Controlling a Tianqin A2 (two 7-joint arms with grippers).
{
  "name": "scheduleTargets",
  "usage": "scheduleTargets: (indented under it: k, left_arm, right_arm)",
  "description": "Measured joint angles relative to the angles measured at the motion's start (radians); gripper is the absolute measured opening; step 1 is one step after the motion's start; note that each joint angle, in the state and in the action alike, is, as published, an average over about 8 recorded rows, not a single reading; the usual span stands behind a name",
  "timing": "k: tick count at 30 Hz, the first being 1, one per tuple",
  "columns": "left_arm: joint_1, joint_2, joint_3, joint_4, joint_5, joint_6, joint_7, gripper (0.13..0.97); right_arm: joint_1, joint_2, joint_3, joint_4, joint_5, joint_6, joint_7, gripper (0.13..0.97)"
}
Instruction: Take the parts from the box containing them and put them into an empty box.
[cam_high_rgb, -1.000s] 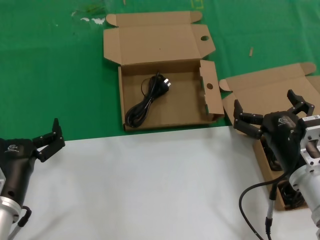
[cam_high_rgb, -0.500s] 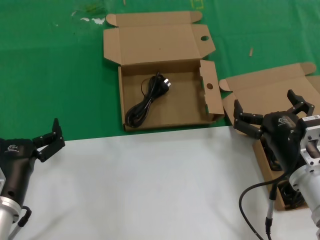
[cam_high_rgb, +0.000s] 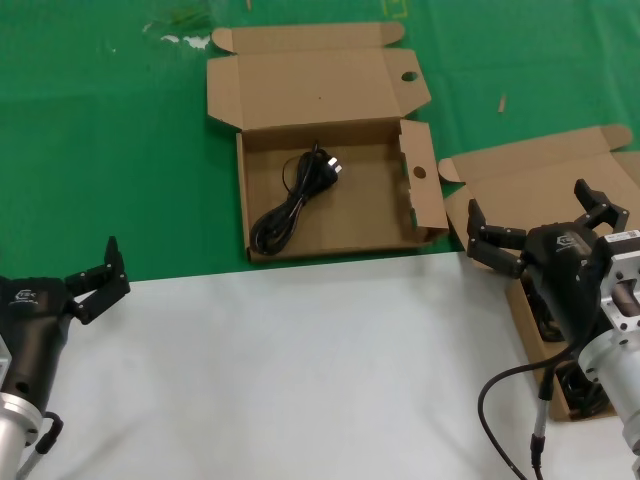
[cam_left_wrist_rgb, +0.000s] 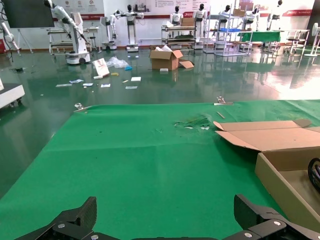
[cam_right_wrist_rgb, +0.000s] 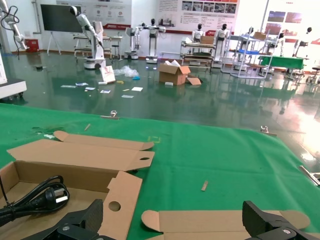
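The right gripper (cam_high_rgb: 540, 228) hung spread wide and empty above the plain box (cam_high_rgb: 525, 185). The left gripper (cam_high_rgb: 92, 278) waited, also spread, while one cord (cam_high_rgb: 290, 205) lay in the holed box (cam_high_rgb: 418, 190).

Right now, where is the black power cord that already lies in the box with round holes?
In the head view, the power cord lies inside the holed box, left of centre, on the green mat ahead.
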Motion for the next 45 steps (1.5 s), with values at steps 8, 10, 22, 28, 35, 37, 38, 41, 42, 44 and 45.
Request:
scheduleTargets:
  k: [8, 10, 22, 28, 35, 37, 38, 41, 42, 44, 45]
  left_arm:
    - [0.000, 0.000, 0.000, 0.000, 0.000, 0.000, 0.000, 0.966]
    - [0.000, 0.000, 0.000, 0.000, 0.000, 0.000, 0.000, 0.966]
    - [0.000, 0.000, 0.000, 0.000, 0.000, 0.000, 0.000, 0.966]
    - [0.000, 0.000, 0.000, 0.000, 0.000, 0.000, 0.000, 0.966]
    - [0.000, 0.000, 0.000, 0.000, 0.000, 0.000, 0.000, 0.966]
    - [0.000, 0.000, 0.000, 0.000, 0.000, 0.000, 0.000, 0.966]
    - [0.000, 0.000, 0.000, 0.000, 0.000, 0.000, 0.000, 0.966]
    - [0.000, 0.000, 0.000, 0.000, 0.000, 0.000, 0.000, 0.966]
    - [0.000, 0.000, 0.000, 0.000, 0.000, 0.000, 0.000, 0.966]
    - [0.000, 0.000, 0.000, 0.000, 0.000, 0.000, 0.000, 0.966]
    - [0.000, 0.000, 0.000, 0.000, 0.000, 0.000, 0.000, 0.966]
  right_arm:
    - [0.000, 0.000, 0.000, 0.000, 0.000, 0.000, 0.000, 0.966]
    - [0.000, 0.000, 0.000, 0.000, 0.000, 0.000, 0.000, 0.966]
    - [0.000, 0.000, 0.000, 0.000, 0.000, 0.000, 0.000, 0.966]
    - [0.000, 0.000, 0.000, 0.000, 0.000, 0.000, 0.000, 0.966]
    - [0.000, 0.000, 0.000, 0.000, 0.000, 0.000, 0.000, 0.966]
    - [0.000, 0.000, 0.000, 0.000, 0.000, 0.000, 0.000, 0.966]
    - [0.000, 0.000, 0.000, 0.000, 0.000, 0.000, 0.000, 0.966]
    - [0.000, 0.000, 0.000, 0.000, 0.000, 0.000, 0.000, 0.966]
    - [0.000, 0.000, 0.000, 0.000, 0.000, 0.000, 0.000, 0.966]
    - [0.000, 0.000, 0.000, 0.000, 0.000, 0.000, 0.000, 0.966]
    - [0.000, 0.000, 0.000, 0.000, 0.000, 0.000, 0.000, 0.966]
